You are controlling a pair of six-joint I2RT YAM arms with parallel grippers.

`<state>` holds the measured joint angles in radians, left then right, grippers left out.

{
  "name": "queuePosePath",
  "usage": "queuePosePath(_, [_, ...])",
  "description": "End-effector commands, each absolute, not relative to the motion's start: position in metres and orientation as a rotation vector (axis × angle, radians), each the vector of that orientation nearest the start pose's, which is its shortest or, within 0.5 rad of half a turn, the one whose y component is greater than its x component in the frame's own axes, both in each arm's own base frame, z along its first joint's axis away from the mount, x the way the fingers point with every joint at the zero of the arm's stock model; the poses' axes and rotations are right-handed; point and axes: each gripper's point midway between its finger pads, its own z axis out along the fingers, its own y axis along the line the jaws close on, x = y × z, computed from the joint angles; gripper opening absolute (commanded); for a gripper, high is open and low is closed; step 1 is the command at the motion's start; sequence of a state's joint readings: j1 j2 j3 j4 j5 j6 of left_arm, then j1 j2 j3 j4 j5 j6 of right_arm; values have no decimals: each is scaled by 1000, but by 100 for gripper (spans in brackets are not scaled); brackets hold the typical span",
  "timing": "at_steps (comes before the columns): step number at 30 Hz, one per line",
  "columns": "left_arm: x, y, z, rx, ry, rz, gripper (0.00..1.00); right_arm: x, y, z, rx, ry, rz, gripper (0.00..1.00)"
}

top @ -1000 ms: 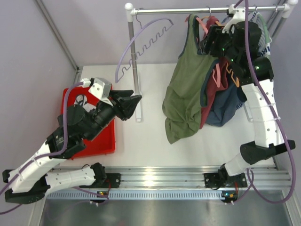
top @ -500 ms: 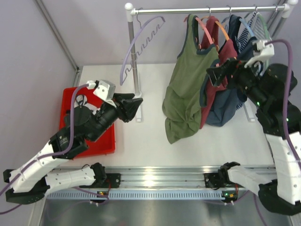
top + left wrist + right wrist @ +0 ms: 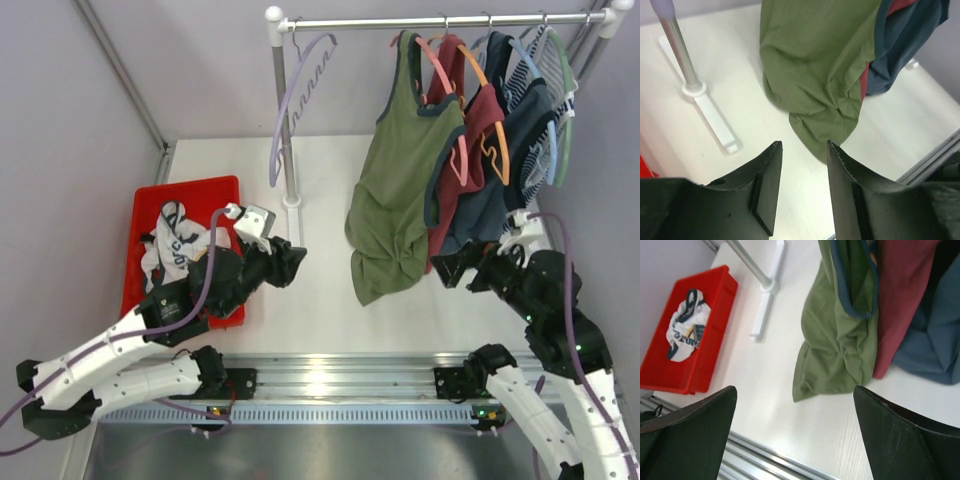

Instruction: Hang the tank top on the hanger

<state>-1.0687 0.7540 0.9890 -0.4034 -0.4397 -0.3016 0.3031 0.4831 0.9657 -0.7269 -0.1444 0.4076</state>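
Note:
The olive-green tank top [image 3: 395,170] hangs from the rail on the salmon-pink hanger [image 3: 437,68]; its hem rests bunched on the table. In the left wrist view the tank top [image 3: 815,65] is just beyond my fingertips. Seen from the right wrist, the tank top [image 3: 840,350] lies ahead of the jaws. My left gripper [image 3: 297,262] [image 3: 802,150] is open and empty, well above the table left of the hem. My right gripper [image 3: 452,272] [image 3: 795,395] is wide open and empty, low in front of the hanging clothes.
A dark red top [image 3: 485,120] and navy garments [image 3: 520,150] hang right of the tank top. A lilac hanger [image 3: 300,80] hangs at the rail's left end by the rack post [image 3: 285,110]. A red bin [image 3: 150,200] holds a white printed garment [image 3: 175,245].
My right arm has come down from the rail to low in front of the clothes, its jaws opening wide. My left arm came down too.

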Motion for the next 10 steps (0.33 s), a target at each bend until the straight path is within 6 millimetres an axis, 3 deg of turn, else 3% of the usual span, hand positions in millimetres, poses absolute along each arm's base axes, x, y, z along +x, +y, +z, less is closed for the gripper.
queuePosePath(1, [189,-212,307,269,1788,-643,45,176,101,268,54,1924,664,100])
queuePosePath(5, [189,-214,285,257,1829,-639,45,177,99,248,53,1973,636,100])
queuePosePath(10, [190,-216,277,261,1852,-624,45,181,97,240,45,1995,604,100])
